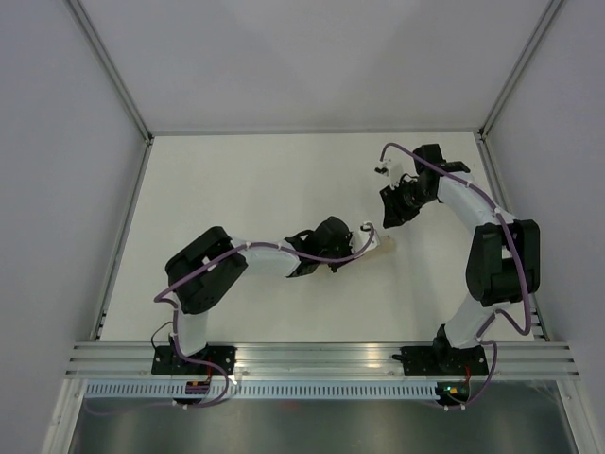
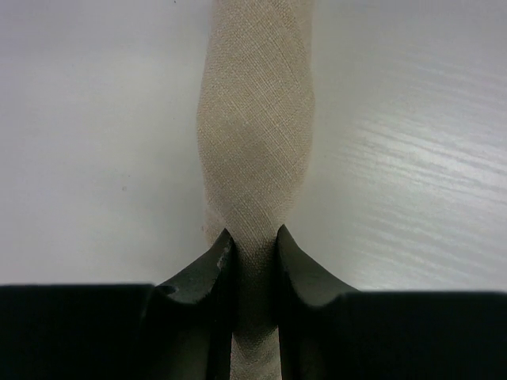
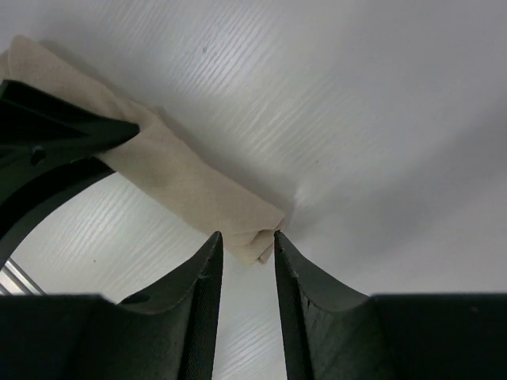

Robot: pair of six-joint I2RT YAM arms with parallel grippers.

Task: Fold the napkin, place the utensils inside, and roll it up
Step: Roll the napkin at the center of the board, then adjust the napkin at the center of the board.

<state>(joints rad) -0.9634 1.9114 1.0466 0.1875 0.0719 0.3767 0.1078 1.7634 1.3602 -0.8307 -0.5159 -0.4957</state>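
Grippers first: left gripper [image 2: 253, 237] was clamped on the napkin [image 2: 255, 142], a beige-tan plain-weave cloth wound into a narrow roll. Both black fingers pressed the roll's sides. The cloth was squeezed thin between them and bulged wider just beyond the tips.

Right gripper [image 3: 247, 235] had its jaws parted with nothing between them. In the right wrist view the free end of the roll showed just past the fingertips. Contact there could not be confirmed.

Napkin position: close to the middle of the white table [image 1: 265, 189], slightly right of centre, with the roll running left to right. From above, only its right end showed beyond the left gripper. It sat low over the surface with a shadow under it. Whether it rested fully on the table could not be told.

Arm poses: the left arm rose from its base at the near left edge. Its elbow was folded out to the left, and its forearm reached right across the table to the roll. The right arm rose from the near right. Its elbow was held high at the right side, and its wrist curled back left, with the fingers angled down toward the roll's right end from the far side. A purple cable [image 1: 284, 248] ran along each arm. A ribbed aluminium rail [image 1: 321, 355] carried both bases.
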